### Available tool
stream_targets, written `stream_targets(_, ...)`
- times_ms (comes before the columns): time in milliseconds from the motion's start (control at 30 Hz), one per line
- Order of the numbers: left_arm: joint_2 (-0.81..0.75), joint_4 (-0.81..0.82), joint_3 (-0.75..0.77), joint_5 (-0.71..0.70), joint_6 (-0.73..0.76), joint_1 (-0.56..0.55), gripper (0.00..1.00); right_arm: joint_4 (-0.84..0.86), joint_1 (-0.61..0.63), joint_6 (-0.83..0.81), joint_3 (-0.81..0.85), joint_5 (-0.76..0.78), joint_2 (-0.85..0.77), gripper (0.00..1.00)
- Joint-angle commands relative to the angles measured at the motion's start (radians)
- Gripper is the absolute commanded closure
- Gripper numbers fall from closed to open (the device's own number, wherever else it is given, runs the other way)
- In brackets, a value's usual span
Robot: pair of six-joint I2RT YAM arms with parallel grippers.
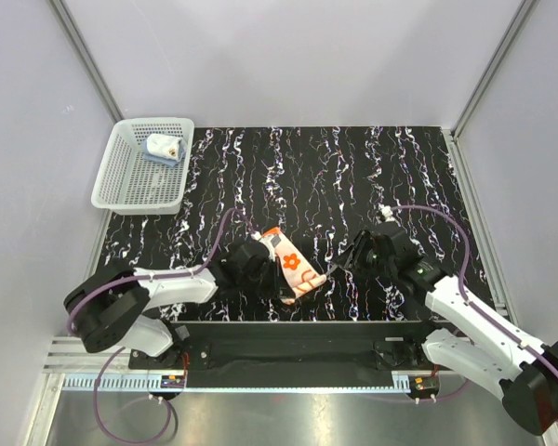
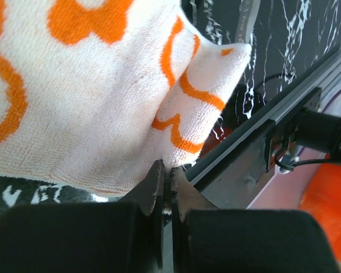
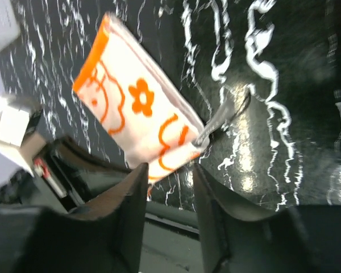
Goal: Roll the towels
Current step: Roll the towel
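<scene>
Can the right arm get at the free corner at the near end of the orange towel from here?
Probably yes: the right gripper stands open right at that corner of the orange towel, with nothing between them; the left gripper pinches the other corner of the near end.

The orange towel [image 1: 289,266] [image 2: 96,91] [image 3: 137,116] lies on the black marbled worktop [image 1: 353,167], near its front edge. It is folded or rolled into a long narrow band that lies diagonally, its far end to the left. The outer side is white with orange flower outlines. The light blue towel [image 1: 160,150] sits as a small pale bundle inside the white basket [image 1: 130,190] at the far left corner, too small to see more.
</scene>
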Motion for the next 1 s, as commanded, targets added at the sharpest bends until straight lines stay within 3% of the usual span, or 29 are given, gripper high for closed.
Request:
stream_targets(0, 0.040, 0.031, -0.006, 0.094, -0.068, 0.043, 1.00, 0.157, 0.009, -0.019, -0.086, -0.167, -0.017, 0.60)
stream_targets(200, 0.130, 0.141, -0.051, 0.197, -0.138, 0.113, 1.00, 0.384, 0.026, 0.012, -0.179, -0.261, 0.043, 0.69)
stream_targets(533, 0.215, 0.190, -0.078, 0.258, -0.149, 0.172, 1.00, 0.615, 0.103, 0.032, -0.212, -0.297, 0.203, 0.71)
stream_targets(967, 0.255, 0.224, -0.107, 0.341, -0.129, 0.251, 1.00, 0.839, 0.105, 0.010, -0.240, -0.281, 0.414, 0.77)
